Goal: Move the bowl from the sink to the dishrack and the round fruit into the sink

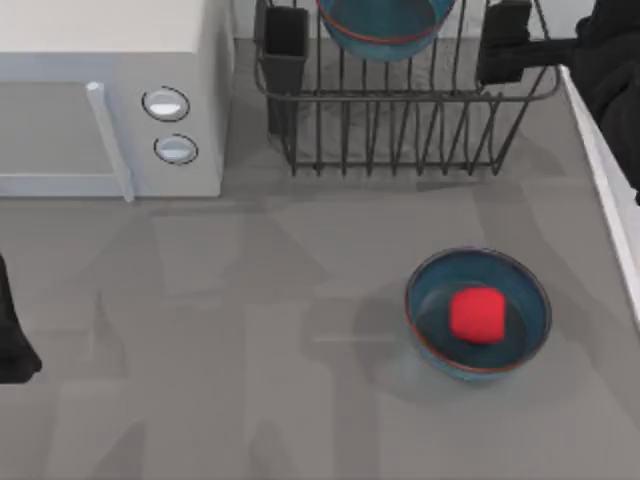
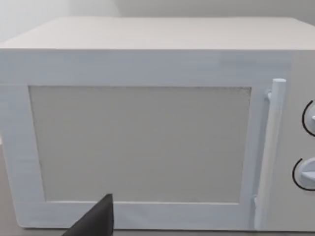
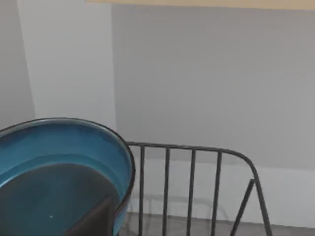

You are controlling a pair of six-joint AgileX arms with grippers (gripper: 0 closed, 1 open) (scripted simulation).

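Observation:
A teal-blue bowl (image 1: 385,25) with a reddish rim rests inside the dark wire dishrack (image 1: 400,130) at the back of the table. In the right wrist view this bowl (image 3: 54,162) is close by, in front of the dishrack bars (image 3: 192,182). My right gripper (image 1: 505,45) hovers over the rack's right end, just right of the bowl and apart from it. An identical second bowl (image 1: 523,287) stands on the table at front right, with the red round fruit (image 1: 476,315) inside. The sink's pale rim (image 1: 600,170) runs along the right edge. My left arm (image 1: 12,345) is parked at the left edge.
A white microwave (image 1: 100,100) with two round knobs stands at the back left; its door (image 2: 147,142) faces the left wrist camera. A black utensil cup (image 1: 285,45) stands at the rack's left corner. Bare grey tabletop (image 1: 250,350) spans the middle and front.

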